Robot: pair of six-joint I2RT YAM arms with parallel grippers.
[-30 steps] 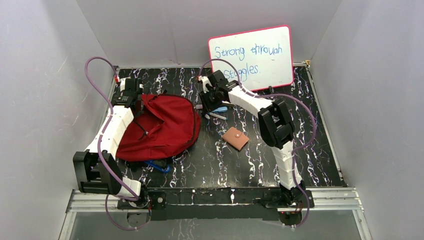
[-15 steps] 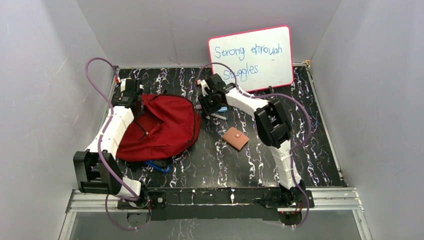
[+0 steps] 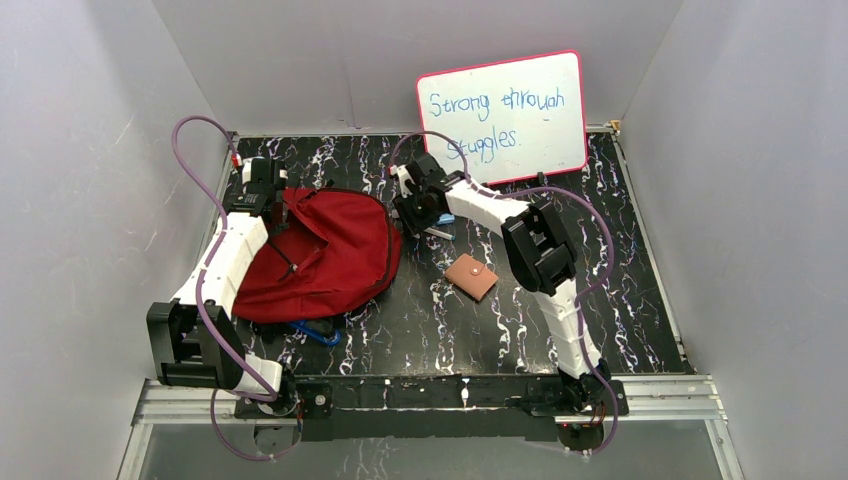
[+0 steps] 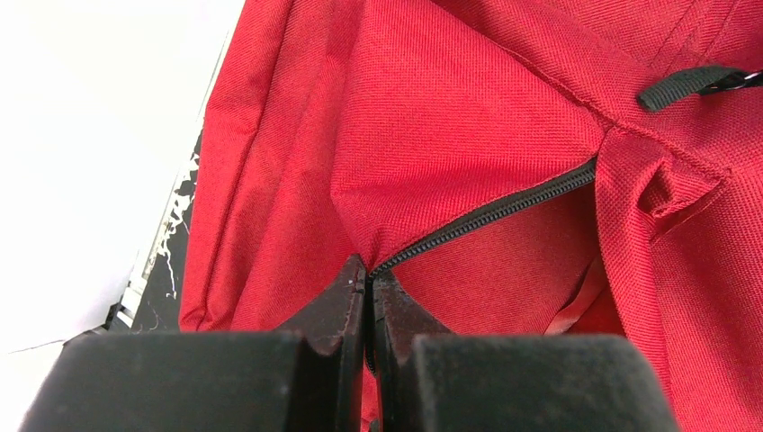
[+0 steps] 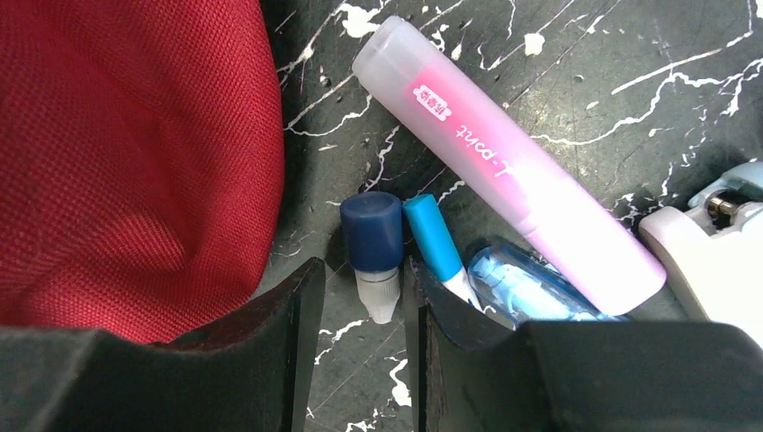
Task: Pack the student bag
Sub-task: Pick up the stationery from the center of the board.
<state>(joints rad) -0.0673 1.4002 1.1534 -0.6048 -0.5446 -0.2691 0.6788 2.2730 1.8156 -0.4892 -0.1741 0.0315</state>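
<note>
The red student bag (image 3: 325, 255) lies on the left of the table. It also fills the left wrist view (image 4: 468, 117), its black zipper (image 4: 504, 205) partly open. My left gripper (image 3: 272, 207) is shut on the bag's fabric at the zipper edge (image 4: 369, 279). My right gripper (image 3: 412, 212) is low over a pile of stationery beside the bag. It is open (image 5: 360, 270), with a small blue-capped, white-tipped piece (image 5: 372, 236) between the fingers. Beside it lie a cyan pen (image 5: 430, 236), a pink highlighter (image 5: 513, 166) and a clear blue item (image 5: 526, 290).
A tan wallet (image 3: 470, 276) lies on the black marbled table right of the bag. A whiteboard (image 3: 503, 115) leans against the back wall. A blue item (image 3: 318, 333) sticks out at the bag's near edge. A white object (image 5: 706, 247) sits right of the highlighter.
My right gripper has moved a little left toward the bag, over the stationery. My left arm and the bag have not moved.
</note>
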